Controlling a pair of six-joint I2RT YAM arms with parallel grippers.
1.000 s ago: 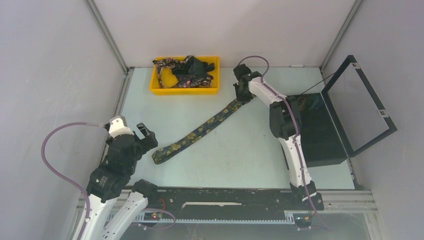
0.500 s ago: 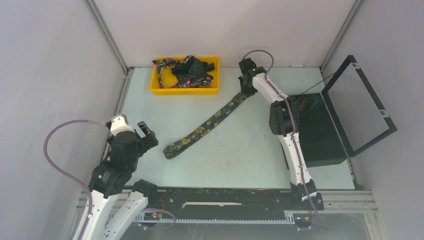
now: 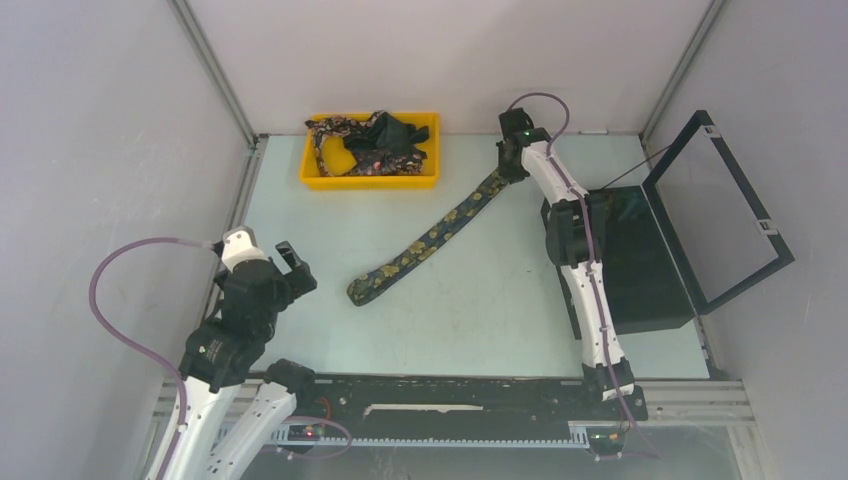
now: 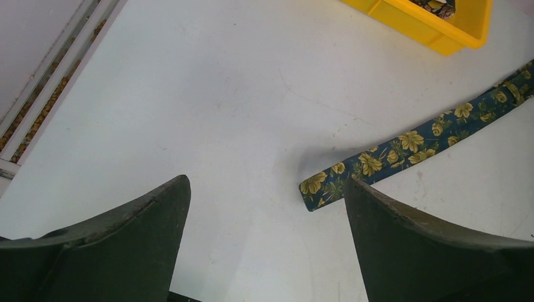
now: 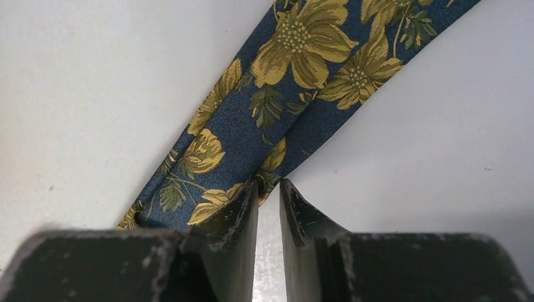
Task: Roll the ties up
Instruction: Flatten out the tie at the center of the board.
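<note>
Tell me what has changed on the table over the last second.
The right gripper, shut on the tie, moved right and toward the back wall, dragging it; the near end slid away from the left gripper, which stayed open and nearly still. The yellow tray and black box did not move.

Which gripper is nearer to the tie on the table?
Right. The right gripper pinches the tie at its far end; the left gripper, jaws open, sits left of its near end, not touching.
</note>
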